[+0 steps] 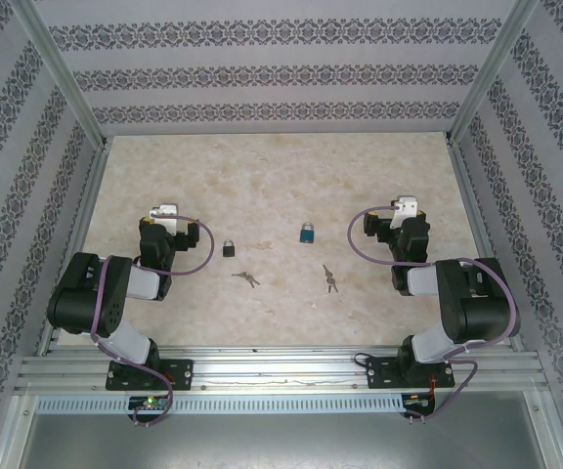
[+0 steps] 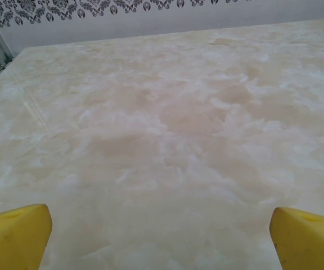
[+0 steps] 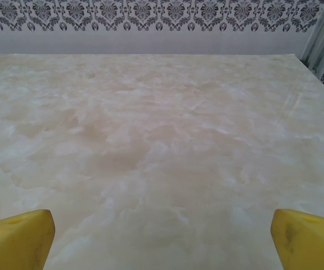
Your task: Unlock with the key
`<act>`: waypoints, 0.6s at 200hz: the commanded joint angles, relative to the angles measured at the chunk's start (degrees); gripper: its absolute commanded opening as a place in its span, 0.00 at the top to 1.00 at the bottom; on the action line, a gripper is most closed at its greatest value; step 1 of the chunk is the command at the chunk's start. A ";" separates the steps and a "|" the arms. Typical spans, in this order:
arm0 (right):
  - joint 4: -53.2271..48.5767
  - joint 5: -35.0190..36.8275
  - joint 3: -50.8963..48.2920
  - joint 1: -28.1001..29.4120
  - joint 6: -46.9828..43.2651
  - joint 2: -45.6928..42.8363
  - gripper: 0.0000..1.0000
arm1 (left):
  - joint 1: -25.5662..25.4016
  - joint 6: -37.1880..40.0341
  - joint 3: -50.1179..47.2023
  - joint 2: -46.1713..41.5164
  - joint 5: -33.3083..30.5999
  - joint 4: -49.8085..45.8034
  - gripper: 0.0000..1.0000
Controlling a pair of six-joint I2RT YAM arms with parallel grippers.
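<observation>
On the desk (image 1: 281, 176) between the arms, black padlock (image 1: 230, 248) and blue padlock (image 1: 307, 234), left keys (image 1: 246, 278) just nearer than the black one, right keys (image 1: 330, 279) nearer than the blue, left gripper (image 2: 161, 236) wide, empty, right gripper (image 3: 162, 236) wide, empty

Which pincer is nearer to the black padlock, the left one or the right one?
Left. The left pincer is just left of the black padlock; the right pincer is far to its right, beyond the blue padlock.
</observation>
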 commanded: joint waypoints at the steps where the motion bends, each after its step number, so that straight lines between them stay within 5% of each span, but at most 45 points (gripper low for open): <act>1: 0.33 -1.34 0.96 -0.36 0.53 0.24 0.02 | 0.54 -1.66 0.88 -0.13 -2.29 -0.20 0.01; 10: 0.33 -1.26 0.95 -0.36 0.55 0.23 0.02 | 0.89 -4.35 1.26 -0.06 -8.91 -0.34 0.01; 41: 0.52 -1.35 0.83 -0.51 0.73 0.17 0.02 | 1.31 -4.76 1.45 -0.50 -7.95 -1.79 0.01; 56: 0.63 6.08 -0.22 0.60 1.58 -2.86 0.02 | 1.40 -5.07 0.55 -0.95 -9.10 -0.11 0.01; 79: -11.96 7.00 0.77 1.54 1.14 -14.87 0.02 | 0.57 -3.71 -1.26 -1.58 -9.16 3.04 0.01; 99: -22.99 2.15 4.31 0.24 9.69 -23.03 0.02 | -1.40 -1.27 -1.29 -2.76 -9.68 2.73 0.01; 120: -30.96 -5.06 10.28 -0.24 13.89 -25.16 0.02 | -1.17 -4.27 4.97 -12.11 -14.92 -17.63 0.01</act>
